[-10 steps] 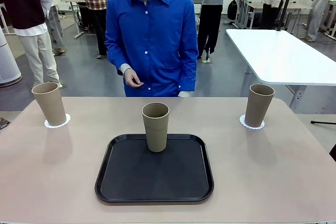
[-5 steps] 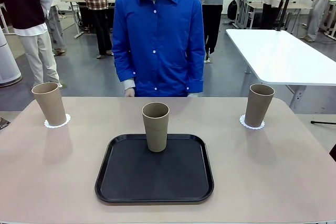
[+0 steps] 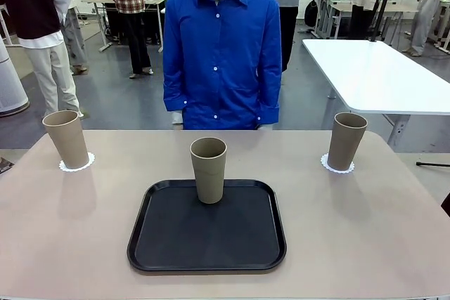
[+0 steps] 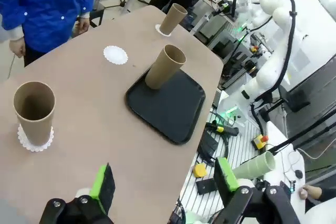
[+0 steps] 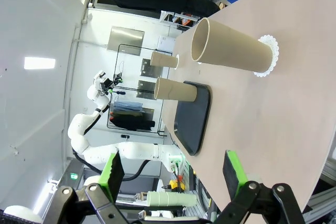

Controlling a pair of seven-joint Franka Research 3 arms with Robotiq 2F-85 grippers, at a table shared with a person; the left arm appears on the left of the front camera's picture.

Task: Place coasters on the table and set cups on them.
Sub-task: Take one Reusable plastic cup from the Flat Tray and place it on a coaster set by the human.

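Left wrist view: left tool (image 4: 164, 183), jaws apart and empty, above the table (image 4: 94, 124); ahead stand three cups (image 4: 34, 109), two on coasters (image 4: 34, 139), one on a black tray (image 4: 173, 103). A bare coaster (image 4: 115, 54) shows here, hidden in the front view. Right tool (image 5: 173, 174) likewise apart. No legible writing.

The left gripper (image 4: 164, 186) hangs above the counter's left near edge, its green-padded fingers (image 4: 103, 184) spread wide with nothing between them. The right gripper (image 5: 173, 174) sits off the counter's right side, rolled sideways, jaws equally wide and empty. The person stands at the far side, arms hanging down.
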